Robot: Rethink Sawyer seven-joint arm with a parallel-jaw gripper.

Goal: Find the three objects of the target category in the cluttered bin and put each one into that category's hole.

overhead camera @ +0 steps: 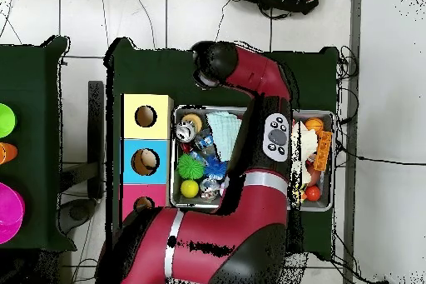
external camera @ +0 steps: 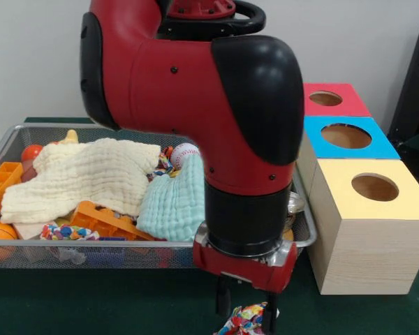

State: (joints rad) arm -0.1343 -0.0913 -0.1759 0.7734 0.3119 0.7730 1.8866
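Front view: the gripper [external camera: 246,315] hangs outside the bin [external camera: 302,227], its fingers [external camera: 223,301] open above a multicoloured rope toy [external camera: 243,319], not gripping it. Three boxes [external camera: 366,234] with round holes stand beside. No writing is legible.

Overhead view: the arm [overhead camera: 250,181] hides the gripper.

White wall [external camera: 35,56] behind; pale tiled floor [overhead camera: 391,89] around green-covered table [overhead camera: 320,68].

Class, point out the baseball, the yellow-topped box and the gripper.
baseball [external camera: 184,154]: front view, on its white top.
yellow-topped box [external camera: 405,199]: front view, on the yellow lid beside the hole.
gripper [external camera: 246,315]: front view, between its fingertips, above a colourful rope toy [external camera: 246,319].
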